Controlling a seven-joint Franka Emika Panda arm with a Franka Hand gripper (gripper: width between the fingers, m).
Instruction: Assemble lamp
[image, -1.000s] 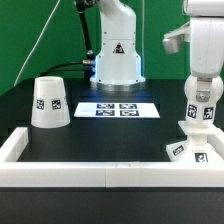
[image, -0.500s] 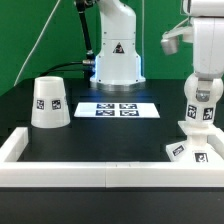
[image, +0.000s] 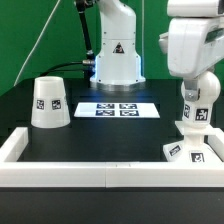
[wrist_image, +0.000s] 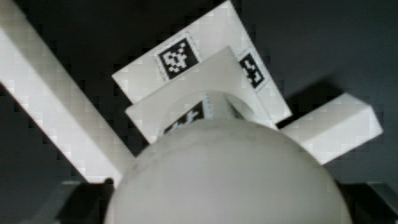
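Observation:
The white bulb (image: 198, 108) stands upright with its tagged stem on the blocky stepped base (image: 190, 150), at the exterior view's right. My gripper (image: 199, 90) comes down from above and is shut on the bulb's round head. In the wrist view the bulb's head (wrist_image: 222, 170) fills the space between the dark fingers of the gripper (wrist_image: 217, 205), and the tagged base (wrist_image: 187, 60) lies beneath it. The tapered shade (image: 49, 102) stands alone, wide end down, at the exterior view's left.
A low white wall (image: 100, 172) borders the black table at the front and sides; it also shows in the wrist view (wrist_image: 45, 90). The marker board (image: 118, 110) lies flat in the middle. The white robot pedestal (image: 117, 55) stands behind it.
My hand has turned about its upright axis on the bulb and now shows a broader face, a little more to the exterior view's left. Bulb and base have shifted slightly left too; the shade stays in place.

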